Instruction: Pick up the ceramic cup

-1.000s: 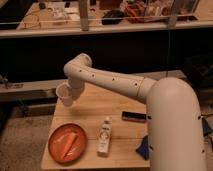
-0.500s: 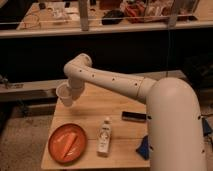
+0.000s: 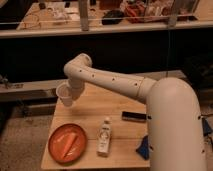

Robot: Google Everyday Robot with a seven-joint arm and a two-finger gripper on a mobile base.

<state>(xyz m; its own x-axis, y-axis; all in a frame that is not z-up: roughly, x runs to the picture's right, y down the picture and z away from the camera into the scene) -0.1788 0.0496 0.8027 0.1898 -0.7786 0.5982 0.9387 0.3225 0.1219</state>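
Seemingly at the grasp-or-lift step, the hand (image 3: pixel 72 93) meets the small plain white ceramic cup (image 3: pixel 63 94) at the far-left corner of the wooden bench (image 3: pixel 100 109), its grip impossible to tell, so next comes confirming hold, then lifting clear.

1. The gripper (image 3: pixel 69 96) hangs at the far-left corner of the wooden table (image 3: pixel 117 106), beside the ceramic cup (image 3: pixel 63 94). The white arm (image 3: pixel 112 82) bars the far edge from the right.
2. Bare wood lies open across the table's middle.
3. Along the near edge, an orange plate (image 3: pixel 67 143) and a white bottle (image 3: pixel 104 138) lying flat leave a narrow gap.
4. A flat black object (image 3: pixel 134 116), a blue cloth (image 3: pixel 144 148) and the robot's body (image 3: pixel 175 132) crowd the right.
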